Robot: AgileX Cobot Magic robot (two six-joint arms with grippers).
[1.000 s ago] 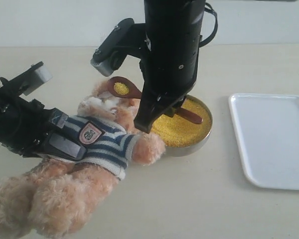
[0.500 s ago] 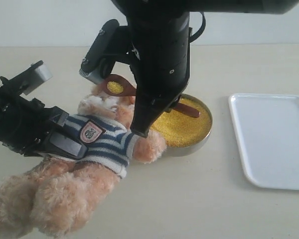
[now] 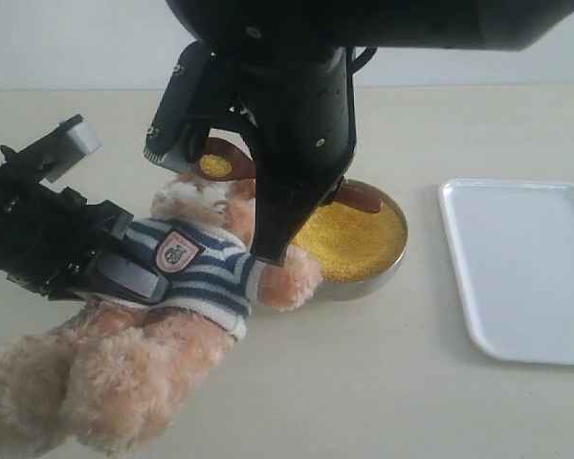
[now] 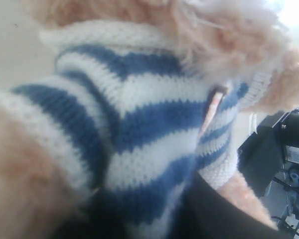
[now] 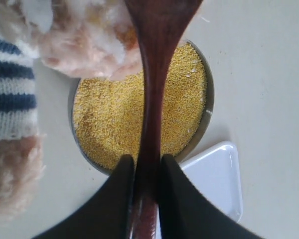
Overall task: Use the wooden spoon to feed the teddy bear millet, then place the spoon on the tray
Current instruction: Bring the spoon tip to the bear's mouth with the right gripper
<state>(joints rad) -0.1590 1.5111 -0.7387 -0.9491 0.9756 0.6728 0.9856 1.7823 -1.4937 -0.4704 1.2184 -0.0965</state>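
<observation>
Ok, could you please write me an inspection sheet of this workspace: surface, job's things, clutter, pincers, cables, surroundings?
Surface: pale beige table, no spilled grain seen.
Job's things: teddy bear lies beside the metal bowl. Millet fills that bowl. Wooden spoon is lifted, with some grain in it, near the bear's head. Tray is white, has nothing on it and stands apart from the bowl.
Clutter: nothing seen.
Pincers: left pincer shut on the bear's striped shirt; right pincer shut on the spoon's handle.
Cables: black cable behind the right arm.
Surroundings: plain pale wall behind the table.
</observation>
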